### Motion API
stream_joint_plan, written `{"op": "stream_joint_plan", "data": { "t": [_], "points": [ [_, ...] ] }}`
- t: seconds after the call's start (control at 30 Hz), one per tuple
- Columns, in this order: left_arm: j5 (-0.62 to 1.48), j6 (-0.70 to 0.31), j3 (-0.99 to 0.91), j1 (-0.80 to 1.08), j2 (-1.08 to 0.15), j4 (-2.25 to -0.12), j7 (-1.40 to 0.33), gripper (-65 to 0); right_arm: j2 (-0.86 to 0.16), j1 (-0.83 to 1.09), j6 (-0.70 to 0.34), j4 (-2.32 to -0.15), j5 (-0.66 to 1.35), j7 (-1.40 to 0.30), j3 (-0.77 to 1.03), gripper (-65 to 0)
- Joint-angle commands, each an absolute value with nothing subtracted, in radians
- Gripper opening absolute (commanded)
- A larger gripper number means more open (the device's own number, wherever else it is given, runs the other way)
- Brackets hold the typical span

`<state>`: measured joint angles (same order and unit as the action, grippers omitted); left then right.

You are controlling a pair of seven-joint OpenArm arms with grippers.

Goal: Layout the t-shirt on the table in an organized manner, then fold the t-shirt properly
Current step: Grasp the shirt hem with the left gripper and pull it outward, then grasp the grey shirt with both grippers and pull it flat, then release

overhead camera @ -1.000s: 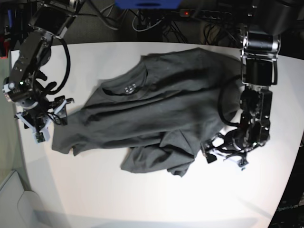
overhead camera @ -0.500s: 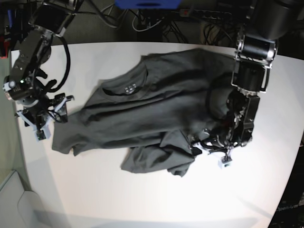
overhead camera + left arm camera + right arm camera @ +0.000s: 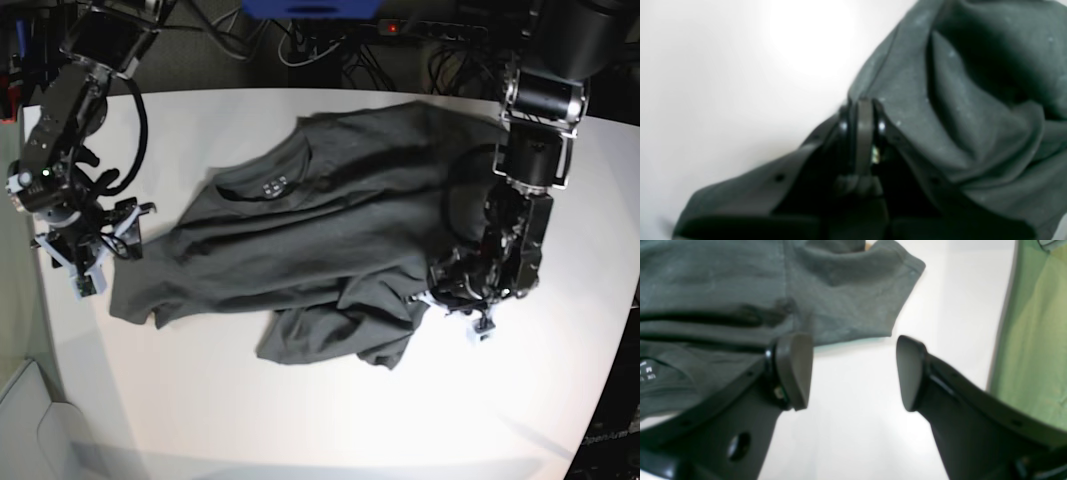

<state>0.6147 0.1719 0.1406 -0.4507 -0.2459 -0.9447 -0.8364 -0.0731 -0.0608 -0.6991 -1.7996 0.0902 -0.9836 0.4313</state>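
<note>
Charcoal-grey and soft, the t-shirt (image 3: 330, 225) lies rumpled across the middle of the white bench (image 3: 300, 420), its round neck and small label turned toward the far left and its lower part bunched into a doubled-over heap at the near side. The step in hand looks like the laying-out stage, not yet the folding: the garment is far from flat. The left tool (image 3: 863, 133) is pinched tight, and the wrist view shows cloth gathered right against its closed tips, so it appears to have hold of a fold of the shirt at the bunched edge on the base view's right (image 3: 455, 290). The right tool (image 3: 853, 373) stands wide apart and holds nothing, hanging well above bare bench beside a sleeve hem, with one finger overlapping the shirt's edge in the wrist view. The next move probably calls for drawing the pinched fold outward and away from the heap so the doubled cloth opens, while the other tool takes the sleeve side to keep the shirt from sliding. No container of any kind shows in these views, so nothing is held in one.
</note>
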Motion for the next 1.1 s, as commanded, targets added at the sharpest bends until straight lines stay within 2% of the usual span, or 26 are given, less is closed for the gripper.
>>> {"op": "stream_joint_plan", "data": {
  "t": [0.0, 0.17, 0.33, 0.53, 0.63, 1.07],
  "points": [
    [0.596, 0.183, 0.117, -0.469, -0.262, -0.966, -0.846, -63.2, -0.084, -0.079, -0.698, -1.814, 0.107, -0.967, 0.432, -25.0],
    [0.590, 0.183, -0.045, -0.423, -0.263, -1.081, -0.955, -64.6, -0.077, -0.065, -0.698, -1.811, 0.105, -0.967, 0.321, -25.1],
    [0.588, 0.183, -0.176, -0.364, -0.265, -1.265, -1.063, -64.6, -0.016, -0.059, -0.698, -1.765, 0.107, -0.961, 0.228, -25.1],
    [0.588, 0.183, -0.321, -0.262, -0.266, -1.438, -1.139, -64.6, 0.005, -0.104, -0.698, -1.561, 0.102, -0.955, 0.153, -25.1],
    [0.588, 0.183, -0.384, -0.196, -0.289, -1.506, -1.170, -64.6, -0.001, -0.104, -0.698, -1.504, 0.099, -0.912, 0.156, -25.1],
    [0.590, 0.177, -0.579, 0.047, -0.331, -1.675, -1.178, -64.6, -0.145, -0.170, -0.698, -1.287, 0.097, -0.794, 0.160, -25.1]
  ]
}}
